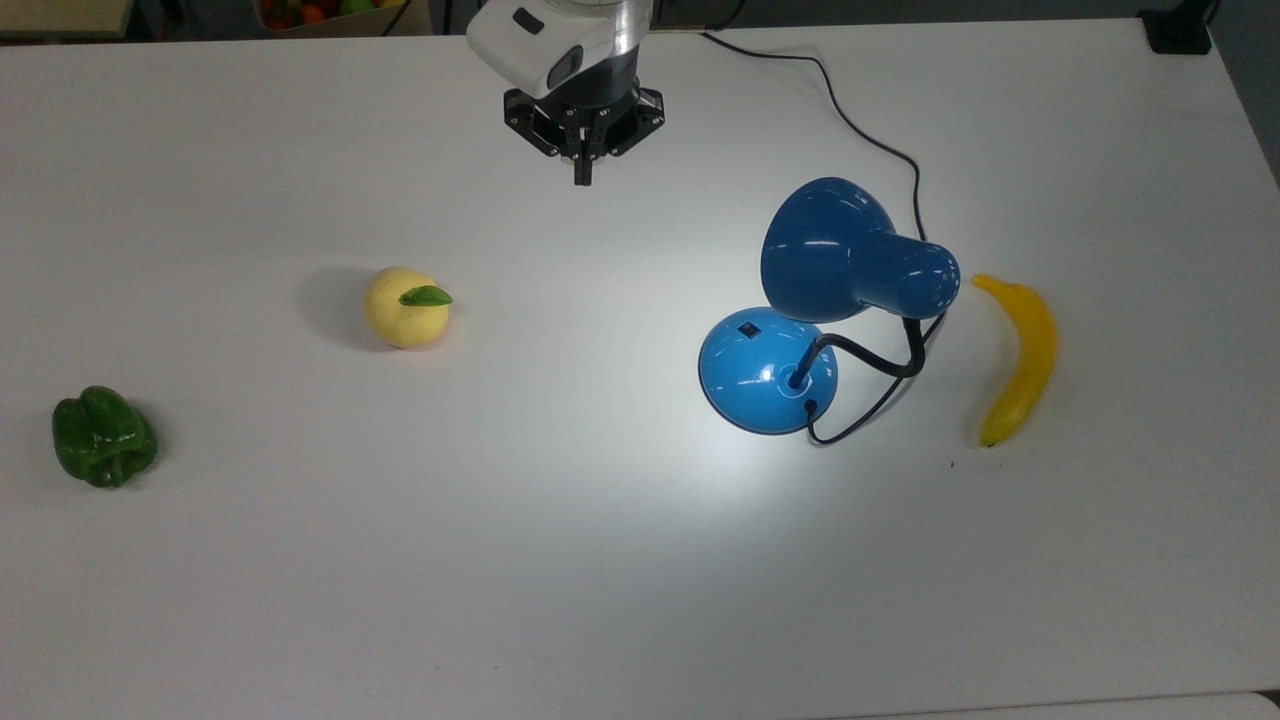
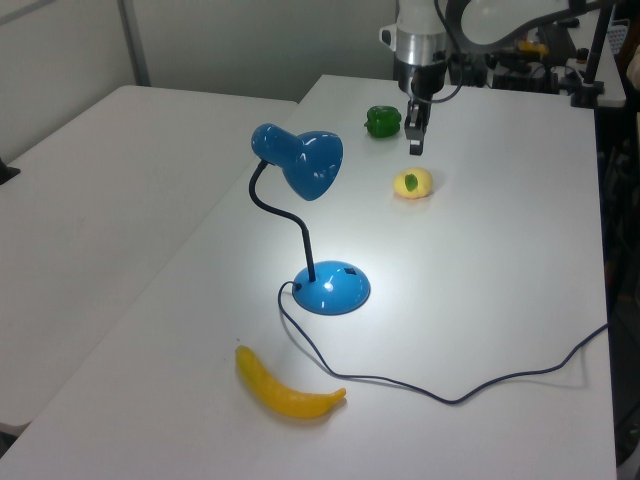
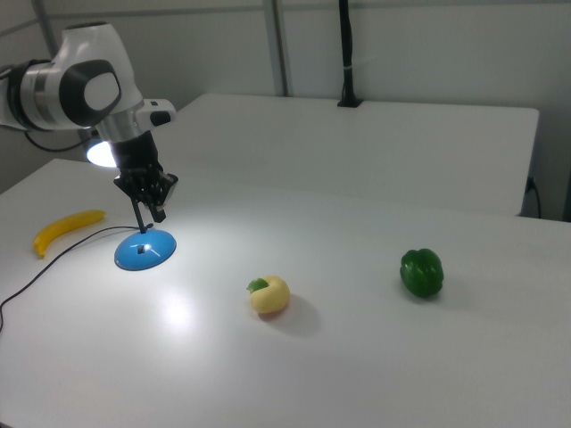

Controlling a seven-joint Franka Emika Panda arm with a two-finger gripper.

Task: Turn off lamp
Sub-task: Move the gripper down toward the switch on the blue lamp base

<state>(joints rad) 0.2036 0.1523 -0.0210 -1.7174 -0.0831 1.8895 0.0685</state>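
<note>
Lamp [image 1: 800, 340], lit and standing between the banana [image 1: 1020, 355] and yellow fruit [image 1: 405, 307], looks glossy, rigid and probably bottom-heavy, so pressing its small black switch [image 1: 745, 327] beats grasping, while beyond it the gripper [image 1: 582, 180] hangs closed, empty.

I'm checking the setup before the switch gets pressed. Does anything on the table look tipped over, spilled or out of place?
Nothing stands out. The lamp stands upright on its base, lit, its cord trailing off the table. The banana, the yellow fruit and the green pepper lie apart, intact. The tool hangs above bare table.
</note>
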